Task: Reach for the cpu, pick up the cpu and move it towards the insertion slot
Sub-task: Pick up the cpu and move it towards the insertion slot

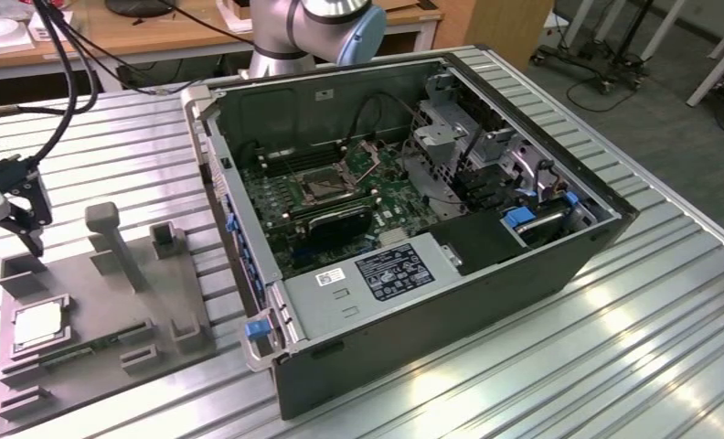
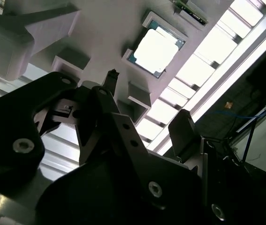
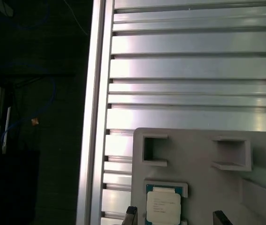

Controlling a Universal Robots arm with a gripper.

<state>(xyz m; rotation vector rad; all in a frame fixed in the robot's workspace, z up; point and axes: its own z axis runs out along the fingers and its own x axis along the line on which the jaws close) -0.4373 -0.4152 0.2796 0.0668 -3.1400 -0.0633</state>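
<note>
The cpu (image 1: 39, 326) is a small silvery square lying flat in a recess of the grey fixture (image 1: 118, 315), at the exterior view's lower left. My gripper (image 1: 26, 229) hangs above the fixture's far left edge, a little beyond the cpu and not touching it. In both wrist views the cpu (image 2: 156, 49) (image 3: 163, 206) lies ahead of the gripper (image 2: 147, 101) (image 3: 176, 219), whose dark fingertips (image 3: 130, 215) stand apart and open with nothing between them. The insertion slot (image 1: 317, 187) is a square metal-framed socket on the green motherboard inside the open computer case (image 1: 460, 302).
The fixture carries tall grey posts (image 1: 109, 242) and a narrow green circuit-board strip (image 1: 88, 346). The case wall (image 1: 228, 229) rises between fixture and motherboard. The ribbed metal table (image 1: 654, 320) drops off at its edge (image 3: 93, 117). Cables (image 1: 58, 119) hang near the arm.
</note>
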